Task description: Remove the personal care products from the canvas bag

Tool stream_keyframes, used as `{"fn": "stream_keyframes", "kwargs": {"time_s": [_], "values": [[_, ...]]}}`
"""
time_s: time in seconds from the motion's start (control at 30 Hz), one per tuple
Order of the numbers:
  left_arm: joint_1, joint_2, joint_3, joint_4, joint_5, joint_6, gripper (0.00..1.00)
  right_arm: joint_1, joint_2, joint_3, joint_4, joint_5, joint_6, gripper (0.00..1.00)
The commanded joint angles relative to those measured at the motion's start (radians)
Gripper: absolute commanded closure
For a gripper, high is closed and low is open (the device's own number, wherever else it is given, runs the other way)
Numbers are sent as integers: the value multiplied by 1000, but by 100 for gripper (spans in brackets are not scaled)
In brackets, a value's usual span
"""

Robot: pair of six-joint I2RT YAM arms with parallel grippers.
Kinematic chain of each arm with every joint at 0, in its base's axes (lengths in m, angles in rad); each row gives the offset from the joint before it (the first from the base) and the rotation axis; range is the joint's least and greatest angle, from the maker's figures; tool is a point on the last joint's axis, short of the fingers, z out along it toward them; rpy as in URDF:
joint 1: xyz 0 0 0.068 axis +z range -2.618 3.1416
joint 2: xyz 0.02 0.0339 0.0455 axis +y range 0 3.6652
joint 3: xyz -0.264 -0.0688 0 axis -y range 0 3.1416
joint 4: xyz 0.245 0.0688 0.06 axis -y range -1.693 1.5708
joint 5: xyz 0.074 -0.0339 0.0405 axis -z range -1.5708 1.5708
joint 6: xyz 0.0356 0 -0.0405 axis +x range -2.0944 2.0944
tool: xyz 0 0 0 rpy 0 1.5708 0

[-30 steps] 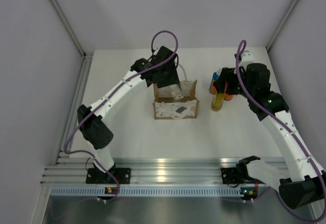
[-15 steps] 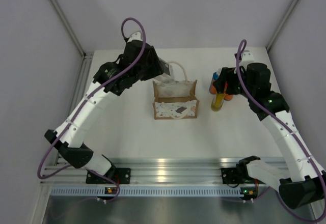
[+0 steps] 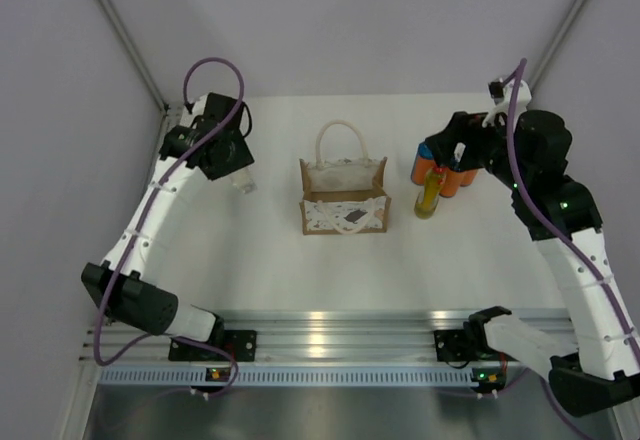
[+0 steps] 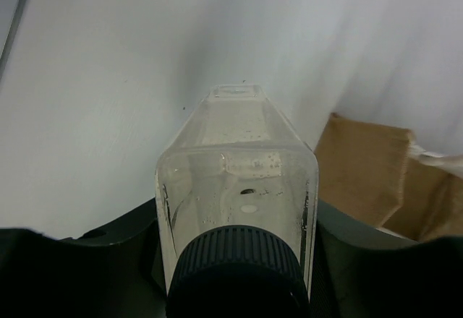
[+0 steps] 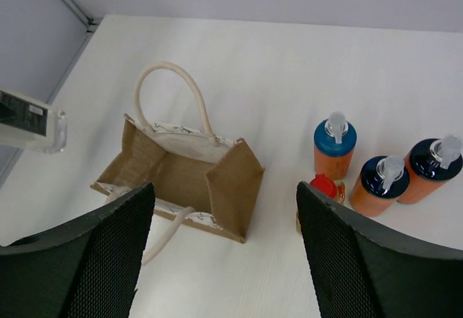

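Observation:
The tan canvas bag [image 3: 344, 196] stands mid-table, open; its inside looks empty in the right wrist view [image 5: 181, 177]. My left gripper [image 3: 234, 165] is shut on the clear bottle with the dark grey cap [image 4: 237, 188] and holds it left of the bag, above the table. Three orange bottles [image 3: 445, 168] and the yellow bottle with a red cap [image 3: 429, 195] stand right of the bag; they also show in the right wrist view [image 5: 334, 147]. My right gripper [image 5: 224, 253] is open and empty, raised above the bottles and the bag.
White walls close the table [image 3: 280, 260] at the back and sides. A metal rail [image 3: 320, 330] runs along the near edge by the arm bases. The bag's rope handle [image 3: 340, 130] stands up behind it.
My left gripper has lifted the clear bottle out of the bag and swung it left. My right arm has pulled up and back from the bottles.

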State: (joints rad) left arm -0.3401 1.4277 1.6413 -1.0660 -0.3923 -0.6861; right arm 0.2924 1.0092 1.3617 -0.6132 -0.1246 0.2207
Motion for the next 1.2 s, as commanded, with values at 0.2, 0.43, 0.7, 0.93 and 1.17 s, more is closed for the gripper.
{"fn": "stream_keyframes", "kwargs": {"time_s": [0.2, 0.43, 0.7, 0.93, 1.17], "values": [[-5, 19, -187, 152, -17, 40, 100, 8, -73, 86, -125, 54, -18, 11], [-7, 22, -330, 279, 1, 37, 100, 8, -132, 88, -192, 109, -40, 0], [-5, 53, -388, 324, 32, 20, 100, 8, -158, 77, -226, 120, -41, 1], [-7, 97, -396, 324, 66, 14, 74, 8, -161, 74, -230, 118, -30, 1], [-7, 111, -388, 321, 81, 22, 20, 7, -159, 79, -234, 120, -29, 0]]}}
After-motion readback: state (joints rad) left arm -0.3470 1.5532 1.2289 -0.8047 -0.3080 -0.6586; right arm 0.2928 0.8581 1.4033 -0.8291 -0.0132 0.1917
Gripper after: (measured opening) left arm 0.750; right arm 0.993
